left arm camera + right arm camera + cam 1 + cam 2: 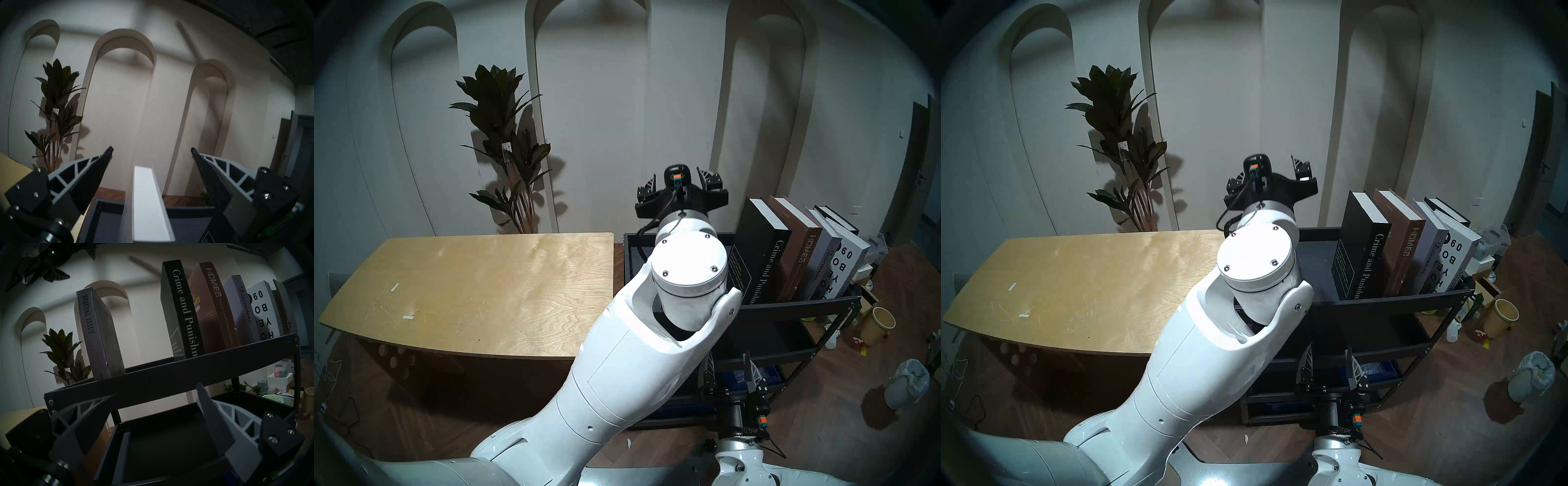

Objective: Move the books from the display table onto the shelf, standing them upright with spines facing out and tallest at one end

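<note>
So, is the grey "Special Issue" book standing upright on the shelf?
Upright: the grey "Special Issue" book stands on the shelf, spine out, apart from "Crime and Punishment".

Six books (183, 310) stand on the shelf (169, 378). There is one table (477, 288), one plant (507, 142) and two grippers.

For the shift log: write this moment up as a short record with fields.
table: wide light plywood table, no books on its top
shelf: black metal rack, six books upright in its top tray
apart from the row: grey "Special Issue" book
row's left end: black "Crime and Punishment" book
left tool: open, empty, raised above the grey book
right tool: open, empty, low by the rack
</note>
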Robot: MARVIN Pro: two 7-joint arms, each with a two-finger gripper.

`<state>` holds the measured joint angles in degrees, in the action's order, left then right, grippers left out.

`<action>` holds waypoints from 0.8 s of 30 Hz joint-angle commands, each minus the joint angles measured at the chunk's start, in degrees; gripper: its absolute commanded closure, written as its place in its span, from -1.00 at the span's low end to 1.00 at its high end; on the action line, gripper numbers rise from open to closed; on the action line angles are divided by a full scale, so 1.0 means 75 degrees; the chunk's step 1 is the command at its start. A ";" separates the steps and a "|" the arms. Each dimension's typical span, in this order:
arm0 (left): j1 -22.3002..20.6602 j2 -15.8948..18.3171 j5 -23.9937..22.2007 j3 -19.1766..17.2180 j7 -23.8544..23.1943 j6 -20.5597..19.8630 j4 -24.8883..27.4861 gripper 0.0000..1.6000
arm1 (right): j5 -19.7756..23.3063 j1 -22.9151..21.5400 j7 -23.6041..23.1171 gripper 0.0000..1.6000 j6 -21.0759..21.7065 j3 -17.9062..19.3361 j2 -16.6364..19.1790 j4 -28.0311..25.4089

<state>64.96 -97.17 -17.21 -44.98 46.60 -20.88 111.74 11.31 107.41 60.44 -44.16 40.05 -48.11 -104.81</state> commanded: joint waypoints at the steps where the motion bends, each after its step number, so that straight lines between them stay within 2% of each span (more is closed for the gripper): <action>1: -0.0912 -0.0714 0.0073 0.0502 -0.0374 0.0423 0.0954 -1.00 | -0.0014 -0.0019 -0.0002 -1.00 -0.0013 0.0001 -0.0034 -0.0069; 8: -0.1307 -0.0746 0.0250 0.0717 -0.0543 0.0608 0.1674 -1.00 | -0.0014 -0.0022 -0.0004 -1.00 -0.0016 0.0005 -0.0045 -0.0061; 16: -0.0680 0.0451 0.0568 0.0356 -0.0484 0.0425 0.2775 -1.00 | -0.0013 -0.0022 -0.0007 -1.00 -0.0017 0.0005 -0.0061 -0.0044; 17: -0.0575 0.0419 0.0615 0.0292 -0.0474 0.0374 0.2758 -1.00 | -0.0011 -0.0023 -0.0008 -1.00 -0.0016 0.0005 -0.0061 -0.0037; 23: -0.0038 0.1087 0.0664 -0.0134 -0.0497 0.0287 0.3498 -1.00 | -0.0005 -0.0032 -0.0010 -1.00 -0.0019 0.0008 -0.0084 -0.0014; 24: 0.0034 0.1092 0.0678 -0.0181 -0.0492 0.0256 0.3535 -1.00 | -0.0004 -0.0042 -0.0014 -1.00 -0.0022 0.0010 -0.0089 -0.0020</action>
<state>61.03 -94.63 -13.20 -43.54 43.02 -17.80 133.02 11.34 107.39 60.39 -44.19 40.05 -48.53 -104.42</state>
